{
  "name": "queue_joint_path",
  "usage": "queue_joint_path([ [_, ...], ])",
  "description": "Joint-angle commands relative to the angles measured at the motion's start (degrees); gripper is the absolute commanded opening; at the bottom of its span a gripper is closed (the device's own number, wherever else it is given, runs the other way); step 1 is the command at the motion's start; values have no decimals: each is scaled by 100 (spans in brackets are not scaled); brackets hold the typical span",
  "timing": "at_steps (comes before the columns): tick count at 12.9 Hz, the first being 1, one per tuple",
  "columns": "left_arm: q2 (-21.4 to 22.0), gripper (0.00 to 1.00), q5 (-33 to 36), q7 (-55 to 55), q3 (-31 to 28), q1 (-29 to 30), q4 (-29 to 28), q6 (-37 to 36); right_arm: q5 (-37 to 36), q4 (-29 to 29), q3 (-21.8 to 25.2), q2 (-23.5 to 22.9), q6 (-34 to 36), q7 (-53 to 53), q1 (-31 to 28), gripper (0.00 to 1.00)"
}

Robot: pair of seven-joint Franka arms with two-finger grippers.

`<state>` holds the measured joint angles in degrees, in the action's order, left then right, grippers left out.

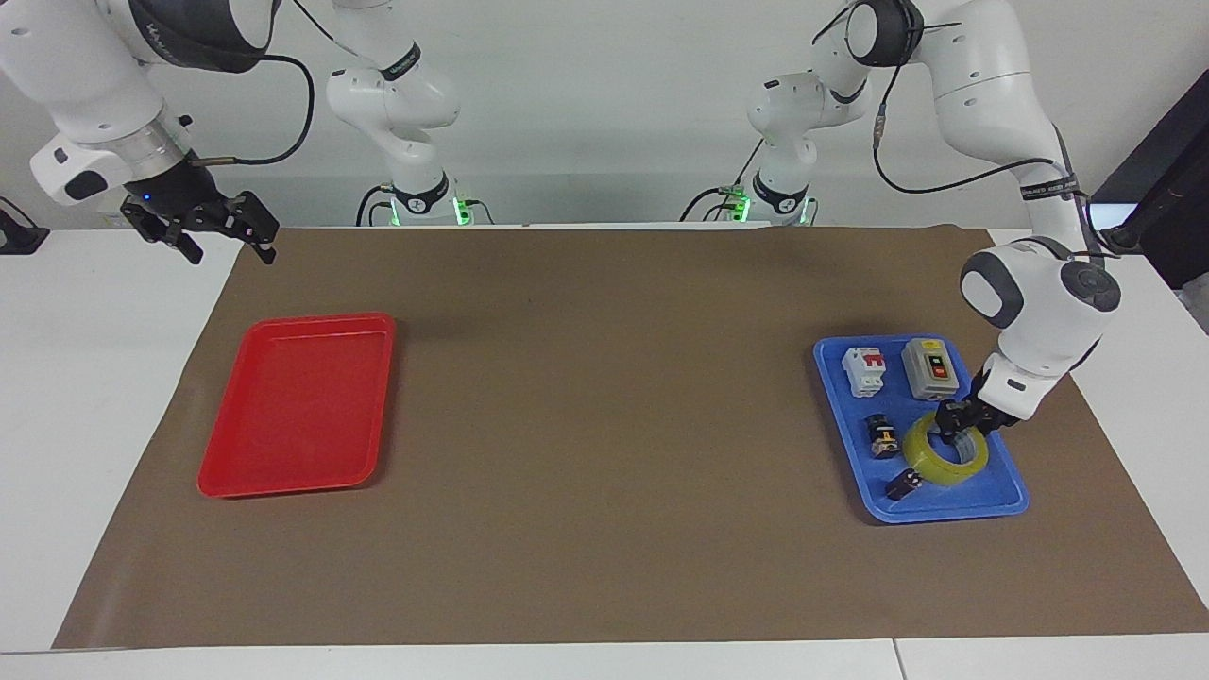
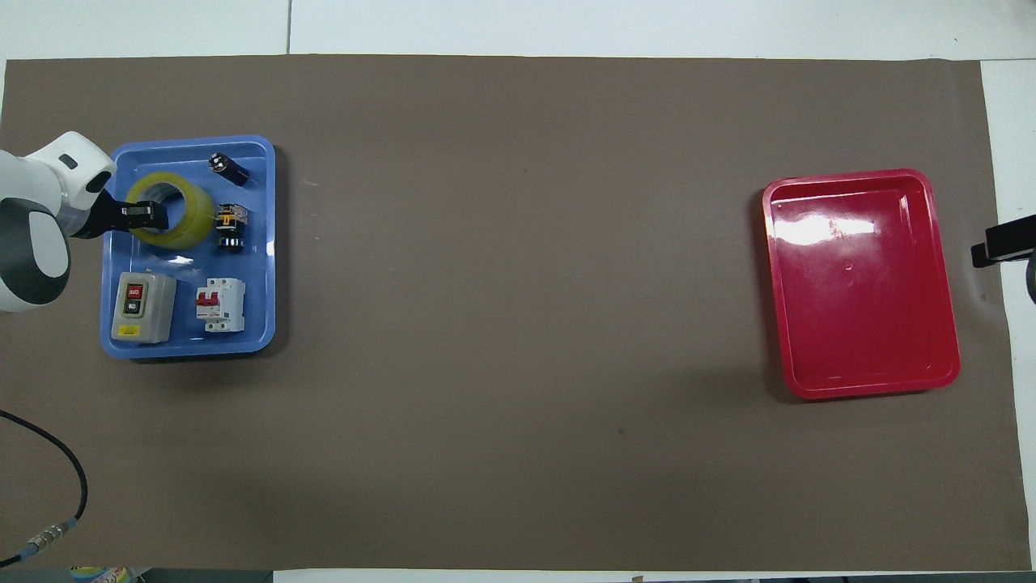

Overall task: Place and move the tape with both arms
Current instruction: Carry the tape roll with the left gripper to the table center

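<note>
Tape (image 1: 945, 455) lies flat in the blue tray (image 1: 1001, 499) at the left arm's end of the table. The left gripper (image 1: 956, 427) is down on the roll's rim; I cannot tell if its fingers pinch it. Close by in the tray sit two small black parts (image 1: 883, 436), and nearer the robots a grey switch box (image 1: 930, 368) and a white breaker (image 1: 863, 369). The red tray (image 1: 297, 404) lies at the right arm's end. The right gripper (image 1: 200, 227) waits up in the air, fingers spread.
</note>
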<state>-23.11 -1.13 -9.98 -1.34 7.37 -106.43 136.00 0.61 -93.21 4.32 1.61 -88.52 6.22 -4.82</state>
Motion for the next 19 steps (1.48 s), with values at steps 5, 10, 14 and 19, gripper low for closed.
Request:
queue_joint_path([
  [5, 823, 0, 78, 67, 3, -7, -150, -676, 80, -145, -10, 129, 1, 99, -28, 100],
  [10, 1528, 0, 78, 1563, 20, -1208, -367, -1674, 80, -145, -2, 129, 1, 99, -28, 100],
  [14, 1398, 0, 95, 3972, 20, -2922, -721, -972, 80, -154, -10, 138, 27, 90, -10, 100],
  [19, 723, 0, 796, 5795, 20, -4409, -292, -443, 80, -145, -2, 130, 54, 90, -19, 100],
])
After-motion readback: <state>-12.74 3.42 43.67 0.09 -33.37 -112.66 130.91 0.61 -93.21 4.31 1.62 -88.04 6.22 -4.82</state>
